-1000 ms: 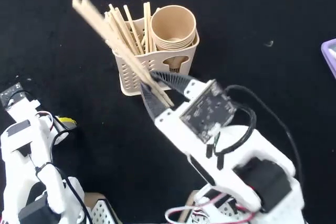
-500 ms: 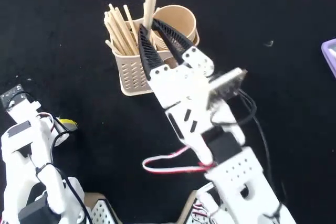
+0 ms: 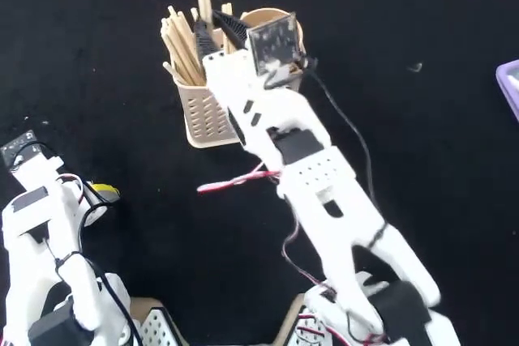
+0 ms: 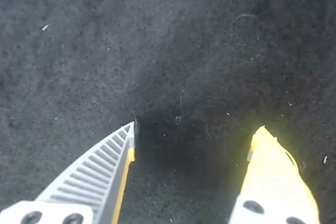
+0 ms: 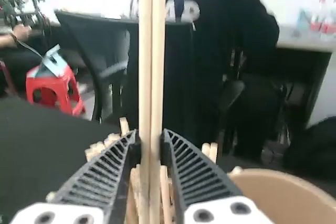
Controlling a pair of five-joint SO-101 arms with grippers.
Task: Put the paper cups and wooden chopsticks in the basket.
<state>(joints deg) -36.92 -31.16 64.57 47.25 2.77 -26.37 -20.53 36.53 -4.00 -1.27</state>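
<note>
Black cloth table [image 3: 422,168]: matte, fuzzy, lint-flecked.

Beige perforated plastic basket [image 3: 203,115]: rigid, slotted walls, standing upright on the cloth.

Stack of tan paper cups [image 5: 283,192]: nested inside the basket, in its half away from the sticks. Thin-walled and judged light and easily crushed.

Bundle of loose wooden chopsticks [image 3: 180,50]: stood in the basket's other half, fanning outward above its rim.

Pair of pale wooden chopsticks [image 5: 151,51]: held vertical directly above the basket, lower ends among the bundle. Judged light, stiff and smooth, and liable to pivot or slide. The mid-length hold seen suited them.

Right gripper [image 5: 151,135]: above the basket's rim, ribbed black jaws clamped on the pair.

Left gripper [image 4: 197,129]: well apart from the basket, jaws parted over bare cloth, holding nothing.
</note>
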